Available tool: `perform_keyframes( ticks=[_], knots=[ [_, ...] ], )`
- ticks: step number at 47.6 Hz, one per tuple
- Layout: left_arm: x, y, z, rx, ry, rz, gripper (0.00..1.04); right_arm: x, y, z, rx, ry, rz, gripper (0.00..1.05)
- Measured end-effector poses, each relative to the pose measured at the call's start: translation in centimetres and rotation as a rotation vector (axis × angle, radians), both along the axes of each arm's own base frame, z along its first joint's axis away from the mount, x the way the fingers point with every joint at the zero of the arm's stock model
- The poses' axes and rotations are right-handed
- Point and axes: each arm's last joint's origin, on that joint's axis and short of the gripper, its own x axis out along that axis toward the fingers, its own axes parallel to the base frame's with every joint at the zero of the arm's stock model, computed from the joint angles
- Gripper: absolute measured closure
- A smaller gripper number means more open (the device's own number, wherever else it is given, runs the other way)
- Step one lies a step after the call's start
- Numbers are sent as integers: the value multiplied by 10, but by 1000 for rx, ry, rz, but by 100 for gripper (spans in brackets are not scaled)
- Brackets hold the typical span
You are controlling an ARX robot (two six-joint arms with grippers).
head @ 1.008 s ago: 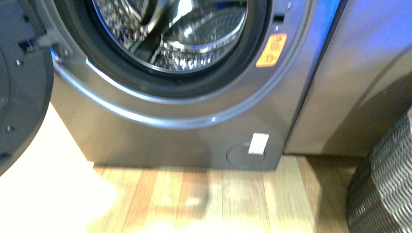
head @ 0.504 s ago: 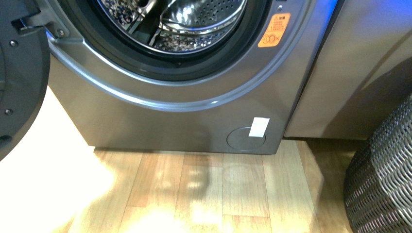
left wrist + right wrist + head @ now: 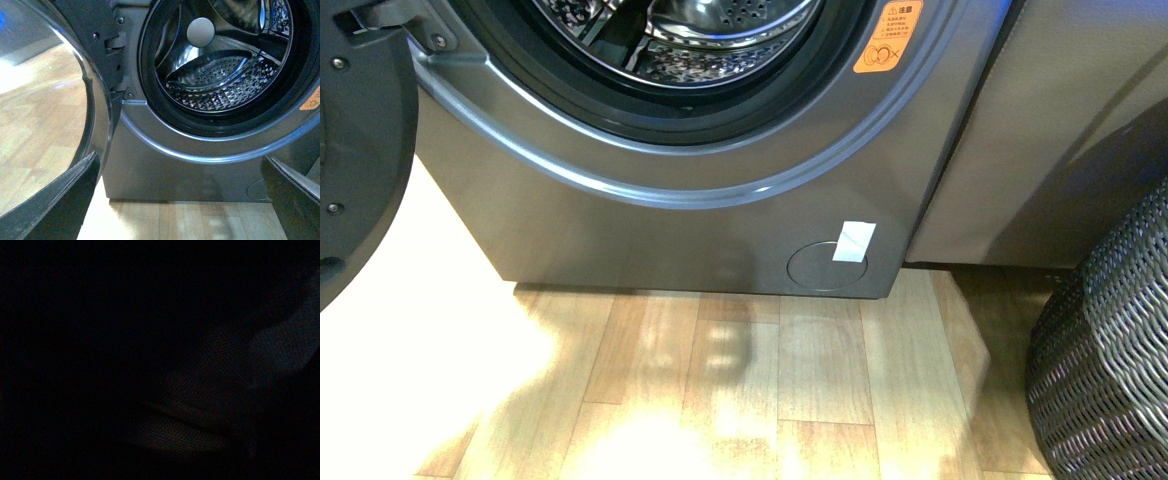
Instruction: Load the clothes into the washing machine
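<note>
Holds the left gripper [image 3: 179, 165] released, its 2 fingers [image 3: 55, 205] spread wide with nothing between. Cannot tell the right gripper's state: right wrist view dark. Points the left gripper at the washing machine [image 3: 650, 230], close ahead on the wooden floor [image 3: 760, 390], door [image 3: 360, 150] swung open leftward, steel drum [image 3: 225, 85] exposed. Sees a wicker basket [image 3: 1110, 360] at the right, beside a grey cabinet [image 3: 1040, 130].

A large silver-grey front-loading washing machine [image 3: 670, 230] stands with its dark round door [image 3: 360, 150] swung open at left, exposing the shiny perforated steel drum [image 3: 225, 82]. An orange warning sticker [image 3: 887, 35] sits right of the porthole.
</note>
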Motion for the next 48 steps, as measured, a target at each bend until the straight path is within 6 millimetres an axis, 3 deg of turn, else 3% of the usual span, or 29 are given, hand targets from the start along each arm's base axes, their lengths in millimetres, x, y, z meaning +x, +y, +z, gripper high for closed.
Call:
perform_keyframes(
  ticks=[12,24,31,37,48],
  knots=[
    [0,0,0,0,0,0,7,-5,1,-5,-1,1,-18,10],
    [0,0,0,0,0,0,7,-12,0,-2,-13,-15,-53,52],
    [0,0,0,0,0,0,7,-17,1,9,-23,-46,-70,69],
    [0,0,0,0,0,0,7,-29,-2,35,-48,-104,-91,89],
    [0,0,0,0,0,0,7,-40,-13,95,-65,-244,-89,93]
  ],
)
